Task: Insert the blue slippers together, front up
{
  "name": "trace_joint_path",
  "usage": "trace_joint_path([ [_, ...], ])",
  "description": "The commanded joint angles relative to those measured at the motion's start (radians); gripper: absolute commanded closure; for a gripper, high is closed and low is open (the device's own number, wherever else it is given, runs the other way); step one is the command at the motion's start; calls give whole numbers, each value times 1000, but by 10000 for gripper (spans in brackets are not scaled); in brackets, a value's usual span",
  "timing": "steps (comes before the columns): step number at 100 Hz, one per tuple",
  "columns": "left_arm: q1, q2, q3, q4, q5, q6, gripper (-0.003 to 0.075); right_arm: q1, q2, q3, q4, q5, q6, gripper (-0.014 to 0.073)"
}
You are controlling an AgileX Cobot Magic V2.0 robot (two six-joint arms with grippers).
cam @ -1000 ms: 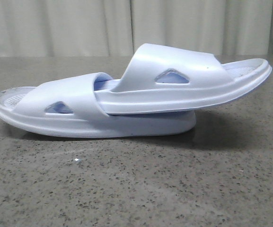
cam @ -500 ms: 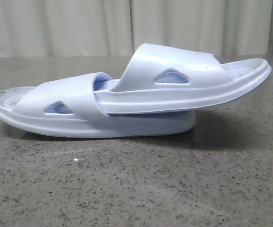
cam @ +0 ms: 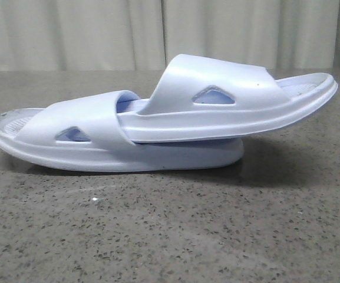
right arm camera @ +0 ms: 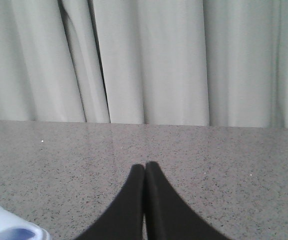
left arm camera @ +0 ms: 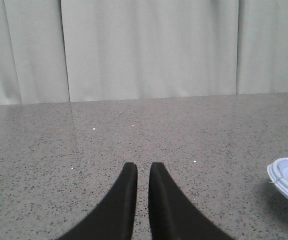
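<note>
Pale pleated curtains (cam: pixel 99 29) hang behind a speckled grey stone-look tabletop (cam: pixel 170 236), where the blue slippers (cam: pixel 158 118) lie nested at the centre of the front view. One slide's heel is tucked under the wide strap of the other, so the upper slipper (cam: pixel 228 100) rides tilted over the lower slipper (cam: pixel 99 141), both footbeds up. Each is moulded pale lavender-blue foam: smooth strap, triangular side cutout, thick sole, ribbed texture showing at the toe.

Neither arm touches the pair. The left gripper (left arm camera: pixel 143 172) hovers over bare table with its black, tapered fingers nearly together, a thin gap between them; a slipper edge shows at the side of its view. The right gripper (right arm camera: pixel 144 170) has its fingers pressed together, holding nothing, a slipper corner low in its view.

Judged from this, the insertion looks complete and the arms are clear; little remains beyond staying off the pair, since a nudge could unseat the upper slide.
</note>
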Motion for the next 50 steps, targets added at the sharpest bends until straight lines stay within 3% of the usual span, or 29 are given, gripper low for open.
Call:
trace_joint_path([
  [1,1,-30,9,-2,-75,-9,704,-8,1,-29,-9,-70,-12,701],
  [21,1,-30,9,-2,-75,-9,704,-6,1,-29,-25,-69,-5,701],
  [50,1,-30,9,-2,-75,-9,704,-35,1,-29,-359,13,306,701],
])
